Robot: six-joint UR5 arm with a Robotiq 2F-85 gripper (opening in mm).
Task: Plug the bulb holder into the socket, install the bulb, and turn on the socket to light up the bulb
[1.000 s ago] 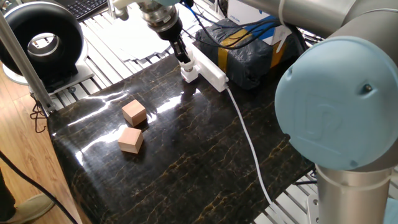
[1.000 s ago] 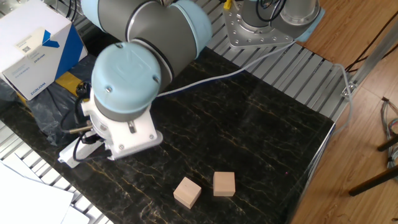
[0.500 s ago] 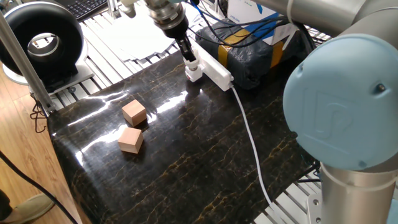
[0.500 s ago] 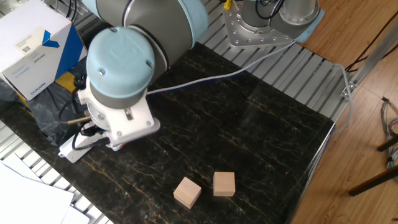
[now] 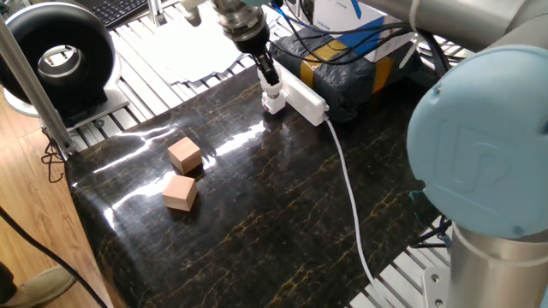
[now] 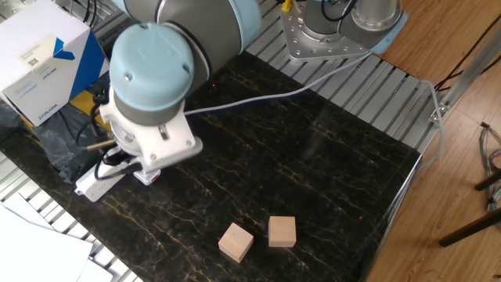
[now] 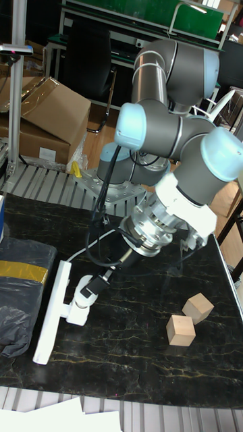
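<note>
Dark marbled tabletop with one socket (image 7: 52, 307) at its 9 o'clock edge, where the gripper (image 7: 90, 290), closed narrowly on one bulb holder (image 7: 79, 305), should press squarely into the strip without tilting; two wooden cubes (image 7: 190, 318) lie at 4 o'clock, a white bulb visible in the holder.

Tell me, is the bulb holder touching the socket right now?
Touching. In the tall fixed view the bulb holder, held by the gripper, sits flush against the side of the socket with no gap between them.
</note>
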